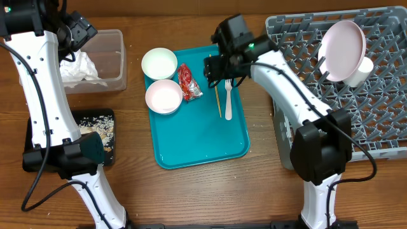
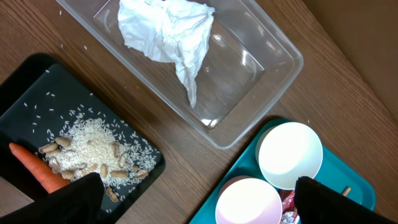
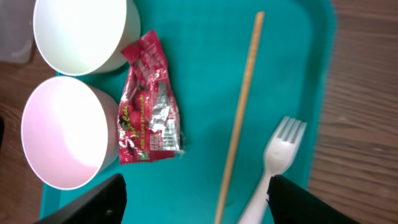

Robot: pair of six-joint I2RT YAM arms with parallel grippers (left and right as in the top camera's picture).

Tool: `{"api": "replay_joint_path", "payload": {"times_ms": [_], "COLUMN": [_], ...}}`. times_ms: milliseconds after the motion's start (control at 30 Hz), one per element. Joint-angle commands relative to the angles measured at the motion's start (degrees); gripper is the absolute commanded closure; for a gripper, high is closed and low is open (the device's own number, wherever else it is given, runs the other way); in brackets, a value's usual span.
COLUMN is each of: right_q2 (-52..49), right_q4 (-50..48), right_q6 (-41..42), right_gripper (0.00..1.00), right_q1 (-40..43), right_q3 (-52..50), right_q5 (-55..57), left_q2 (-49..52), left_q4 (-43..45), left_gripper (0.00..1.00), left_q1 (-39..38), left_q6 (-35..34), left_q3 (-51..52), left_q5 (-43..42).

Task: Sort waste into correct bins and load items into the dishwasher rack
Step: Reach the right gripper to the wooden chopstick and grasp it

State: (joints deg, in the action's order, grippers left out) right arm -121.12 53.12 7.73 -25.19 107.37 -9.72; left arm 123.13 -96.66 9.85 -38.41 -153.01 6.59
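From overhead, your left gripper [image 1: 76, 30] hangs at the far-left corner of the clear tub [image 1: 117, 39]. Your right gripper [image 1: 219, 67] sits over the far edge of the teal tray [image 1: 203, 140], close to the fork [image 1: 227, 100] and the wooden stick [image 1: 217, 98]. How wide either one stands is hard to judge from up here. On the right, the grey rack [image 1: 381, 114] holds the plate [image 1: 343, 43] leaning, with the cup [image 1: 362, 71] just beside it.

In your left wrist view, the fingers [image 2: 74, 199] are spread wide with nothing between them. The crumpled napkin [image 2: 168, 31] lies inside the tub. The black tray [image 2: 25, 99] holds rice and peanuts [image 2: 93, 143], with the carrot [image 2: 34, 168] at its left edge.

In your right wrist view, the fingers [image 3: 93, 202] stand apart and empty over the stick and the fork's handle. The red wrapper [image 3: 148, 99] lies on the tray against the two bowls [image 3: 62, 130]. The stick is to its right, and the fork is right of that.
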Motion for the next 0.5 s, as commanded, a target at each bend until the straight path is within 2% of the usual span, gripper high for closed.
{"api": "replay_joint_path", "payload": {"times_ms": [0,100,467], "right_q2": [1.4,1.4,1.3], "right_q4": [-5.2,-10.0,-14.4], "right_q6": [1.6,1.5,1.6], "right_gripper": [0.3,0.37,0.43], "right_q1": [-0.9,-1.2,-1.4], "right_q3": [-4.9,-8.9,-16.3], "right_q5": [-0.9,-0.6,2.6], "left_q2": [0.5,0.6,0.6], "left_q4": [-0.1,-0.1,-0.1], "left_gripper": [0.0,0.0,0.0], "left_q1": [-0.1,-0.1,-0.1], "left_q6": [1.1,1.1,1.1], "left_q3": [0.1,0.1,0.1], "left_q5": [-0.2,-0.2,-0.2]}}
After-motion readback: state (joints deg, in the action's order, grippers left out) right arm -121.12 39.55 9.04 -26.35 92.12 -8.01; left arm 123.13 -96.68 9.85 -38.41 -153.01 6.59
